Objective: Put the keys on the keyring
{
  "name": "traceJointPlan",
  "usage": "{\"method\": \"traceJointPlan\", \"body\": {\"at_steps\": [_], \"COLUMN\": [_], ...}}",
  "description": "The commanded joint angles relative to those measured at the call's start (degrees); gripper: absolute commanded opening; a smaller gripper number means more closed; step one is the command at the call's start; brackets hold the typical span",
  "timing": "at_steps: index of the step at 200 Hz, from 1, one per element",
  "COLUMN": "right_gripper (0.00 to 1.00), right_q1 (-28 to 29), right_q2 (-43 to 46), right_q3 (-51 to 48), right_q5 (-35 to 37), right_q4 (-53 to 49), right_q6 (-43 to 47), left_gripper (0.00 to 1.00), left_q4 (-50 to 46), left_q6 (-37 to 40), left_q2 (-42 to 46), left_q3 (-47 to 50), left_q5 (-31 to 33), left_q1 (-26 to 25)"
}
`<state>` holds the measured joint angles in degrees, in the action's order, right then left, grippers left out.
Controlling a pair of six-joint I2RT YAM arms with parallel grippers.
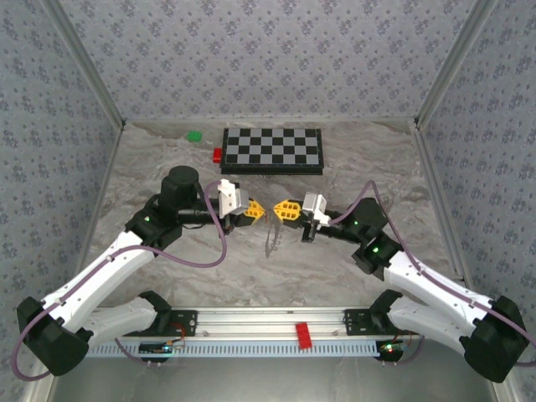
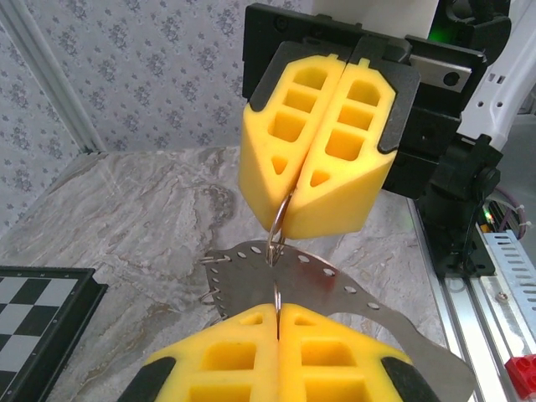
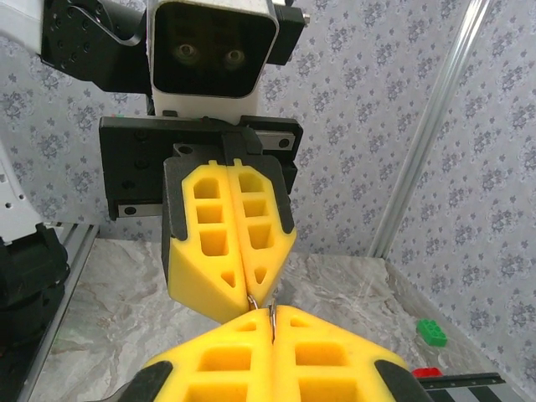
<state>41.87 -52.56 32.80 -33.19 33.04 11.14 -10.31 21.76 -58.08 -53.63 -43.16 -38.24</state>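
Right gripper (image 2: pixel 293 209) clamps the thin steel wire keyring (image 2: pixel 272 230), hooked through the flat perforated grey metal key (image 2: pixel 335 289). Left gripper (image 2: pixel 278 314) is shut, its catch unclear. Feed the ring round slowly; don't tug.

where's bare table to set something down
Free: right of the chessboard up to the wall; the near marble strip along the rail. Crowded: the centre, where left end effector and right end effector meet; the board's left, by red block and green block.

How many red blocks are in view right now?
2. One red block lies beside the chessboard's left edge; the other sits on the front rail between the arm bases. More may be hidden behind the arms.
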Motion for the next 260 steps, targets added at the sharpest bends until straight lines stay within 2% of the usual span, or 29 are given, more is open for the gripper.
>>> {"method": "traceJointPlan", "body": {"at_steps": [1, 260], "right_gripper": [0.00, 0.00], "right_q1": [-0.15, -0.27], "right_q2": [-0.02, 0.61], "right_q3": [0.50, 0.02], "right_q5": [-1.57, -2.83], "right_q4": [1.77, 1.64], "right_q6": [-0.33, -1.18], "left_gripper": [0.00, 0.00], "left_q4": [0.38, 0.64], "left_q6": [-0.05, -0.23], "left_q2": [0.30, 0.07], "left_q3": [-1.30, -1.19], "left_q5": [-2.56, -2.20], "left_q1": [0.33, 0.88]}}
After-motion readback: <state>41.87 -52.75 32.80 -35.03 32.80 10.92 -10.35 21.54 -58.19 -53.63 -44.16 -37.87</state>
